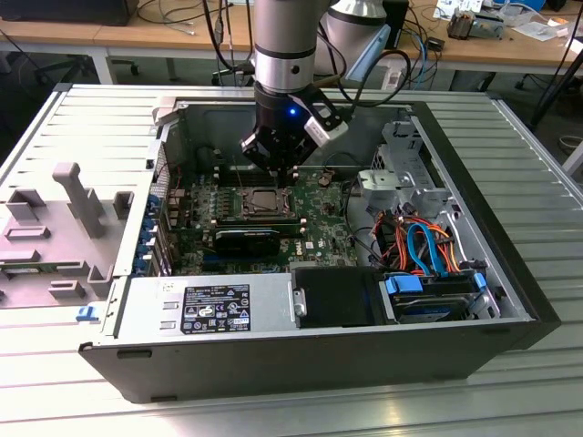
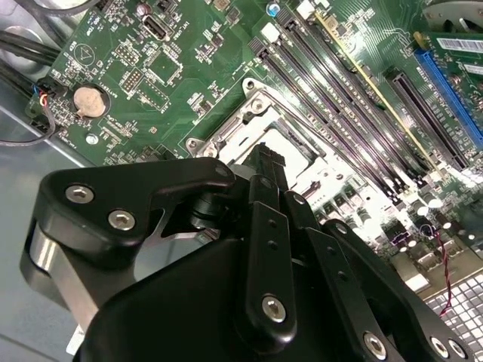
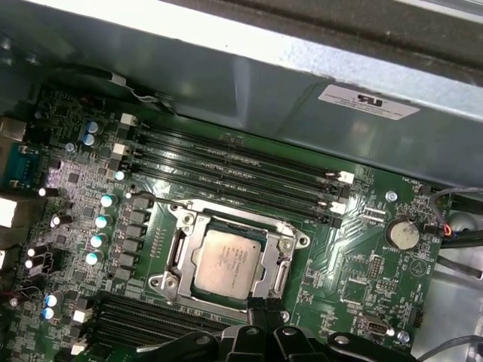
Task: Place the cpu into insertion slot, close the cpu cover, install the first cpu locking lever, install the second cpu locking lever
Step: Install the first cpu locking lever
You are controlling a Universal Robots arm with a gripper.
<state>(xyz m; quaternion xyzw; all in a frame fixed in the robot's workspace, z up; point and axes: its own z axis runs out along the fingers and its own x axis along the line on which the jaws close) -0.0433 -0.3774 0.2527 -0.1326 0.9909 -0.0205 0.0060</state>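
The end effector [image 2: 266,162] hangs just over the insertion slot [image 3: 167,282]. Its fingers stand closed together and we see nothing between them. In the first wrist view its tips are at the side of the slot that faces away from the case wall.

The cpu [image 3: 226,260] lies flat in the slot, and the cpu cover [image 3: 283,256] is down around it, so the chip shows through the window. The slot sits in the middle part of the green circuit board [image 3: 355,279], between two banks of long black memory slots [image 3: 226,170].

We judge the cpu to be light, thin and stiff, with a smooth top that can slip. It is surely fragile below, so it should be held only by two opposite edges. The cover looks like thin springy sheet metal, better pushed on its frame than on the chip.

The cpu is a small square with a dull silver-grey top. The cover is a bright silvery frame.
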